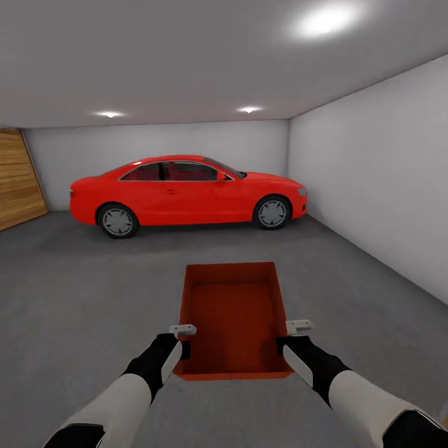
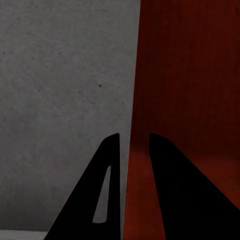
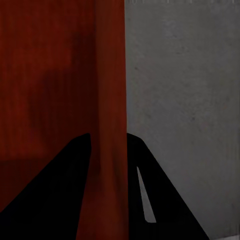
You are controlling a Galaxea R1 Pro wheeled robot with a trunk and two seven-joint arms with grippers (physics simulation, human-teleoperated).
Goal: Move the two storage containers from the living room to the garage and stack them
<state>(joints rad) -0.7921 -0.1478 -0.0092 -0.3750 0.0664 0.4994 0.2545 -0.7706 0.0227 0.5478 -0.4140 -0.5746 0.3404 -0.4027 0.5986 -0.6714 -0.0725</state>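
One orange-red storage container (image 1: pixel 232 318) hangs level in front of me over the garage's grey concrete floor (image 1: pixel 77 302). My left gripper (image 1: pixel 181 340) is shut on its left wall (image 2: pixel 131 120), one finger inside and one outside. On the opposite side my right gripper (image 1: pixel 289 337) is shut on the right wall (image 3: pixel 110 115) in the same way. The bin is open-topped and holds nothing. The second container is out of view.
A red car (image 1: pixel 187 193) is parked sideways across the far end of the garage. The wood-plank door wall (image 1: pixel 10 178) is at the far left. A plain white wall (image 1: pixel 378 178) runs along the right side.
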